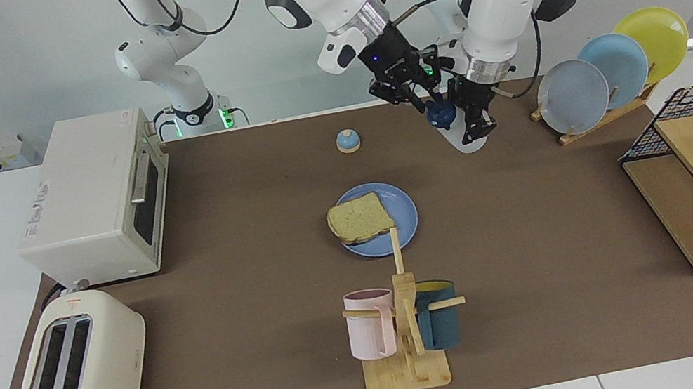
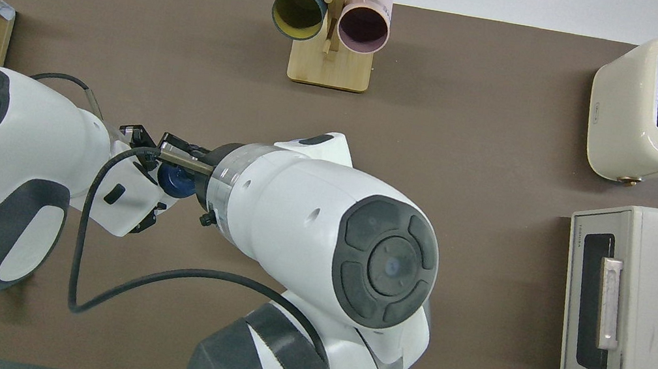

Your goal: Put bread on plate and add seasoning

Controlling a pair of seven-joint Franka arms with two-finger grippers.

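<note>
The table was seen from two high cameras half a turn apart. One was set across the table, facing the robots, wide enough that the brown mat (image 1: 537, 225), toaster (image 1: 82, 373) and mug rack (image 1: 405, 326) were all taken in. The other was mounted above the robots' end, aimed forward and steeply down, much of it filled by the arms. Mat (image 2: 475, 135), toaster (image 2: 653, 107) and mug rack (image 2: 331, 26) were shared by both.
</note>
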